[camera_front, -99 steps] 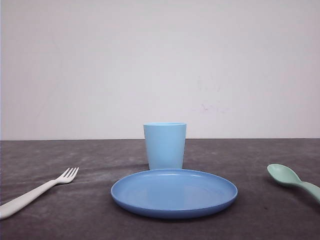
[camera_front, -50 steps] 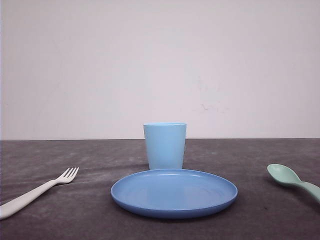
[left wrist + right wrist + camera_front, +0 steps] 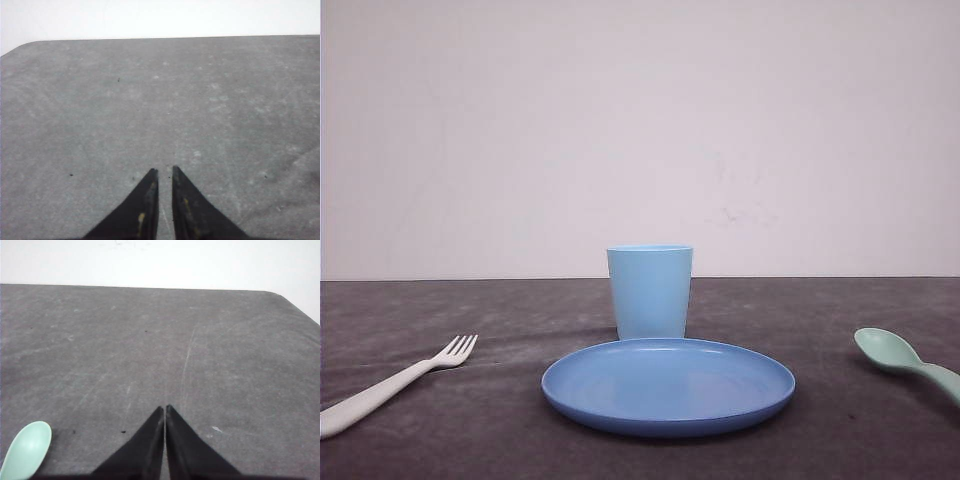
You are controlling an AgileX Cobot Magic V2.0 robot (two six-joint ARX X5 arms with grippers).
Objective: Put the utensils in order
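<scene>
While both arms wait over bare grey cloth, the white four-tined plastic fork (image 3: 390,384) lies near the counter's (image 3: 470,440) left edge and the mint-green plastic spoon (image 3: 905,361) near its right edge, a round blue plate (image 3: 668,385) and light blue cup (image 3: 650,291) between them. The left pincer (image 3: 163,172) shows its tips a sliver apart, holding nothing; the right pincer (image 3: 165,409) is pressed closed, also empty, the spoon's bowl just beside it. Both flat, slim utensils risk skidding on the cloth if tips this narrow come down without spreading first.
</scene>
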